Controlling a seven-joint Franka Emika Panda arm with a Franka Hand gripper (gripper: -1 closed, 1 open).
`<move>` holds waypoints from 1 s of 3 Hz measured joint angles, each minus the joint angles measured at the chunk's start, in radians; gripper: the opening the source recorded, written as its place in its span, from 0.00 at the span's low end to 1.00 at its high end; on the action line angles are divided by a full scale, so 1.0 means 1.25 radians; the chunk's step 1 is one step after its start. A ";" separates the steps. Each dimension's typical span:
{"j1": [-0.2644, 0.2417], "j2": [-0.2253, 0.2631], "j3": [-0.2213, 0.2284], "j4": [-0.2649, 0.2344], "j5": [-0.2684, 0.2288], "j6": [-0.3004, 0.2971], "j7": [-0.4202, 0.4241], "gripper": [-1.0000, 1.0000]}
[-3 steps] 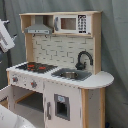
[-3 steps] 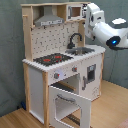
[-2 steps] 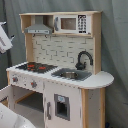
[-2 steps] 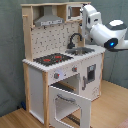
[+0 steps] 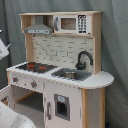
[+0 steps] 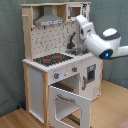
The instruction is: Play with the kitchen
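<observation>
Swinging over from the second exterior view's right, the white Franka arm point(image 6: 102, 42) has carried its wrist further in above the sink end of the kitchen than it was a second ago, while nothing on the toy itself has shifted. And what a toy: the child-size kitchen of pale wood and white panels point(image 5: 60, 75) fills both exterior views, standing upright on the wooden floor point(image 6: 112, 107) in front of a grey-green curtain point(image 6: 10, 50).

Largest first: the windowed white oven door point(image 6: 70, 104) hangs wide open, swung out towards the near side in the second exterior view. Above it, the black stovetop with red burners point(image 6: 52, 59) sits on the worktop, with the grey hood point(image 6: 50, 21) overhead. Further right in the second exterior view, the arm's wrist hides most of the steel sink point(image 5: 70, 75) and the curved black faucet point(image 5: 84, 59), both plain to see in the first exterior view. A little microwave panel point(image 5: 72, 23) sits up top, and small knobs point(image 5: 33, 84) line the front below the burners.

The gripper point(image 6: 75, 41) hangs near the faucet, with the jaws spread wide.

My read: the arm is lining up on the faucet or sink area. To do this well, it should come in slowly, stay clear of the upper shelf and back panel, and touch lightly, since a light wooden toy like this would probably slide or rock under a hard push.
</observation>
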 joint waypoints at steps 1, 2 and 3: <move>-0.043 -0.003 0.081 0.000 0.000 -0.011 0.012 1.00; -0.072 -0.010 0.164 0.008 0.000 -0.046 0.012 1.00; -0.078 -0.025 0.229 0.042 -0.001 -0.091 -0.010 1.00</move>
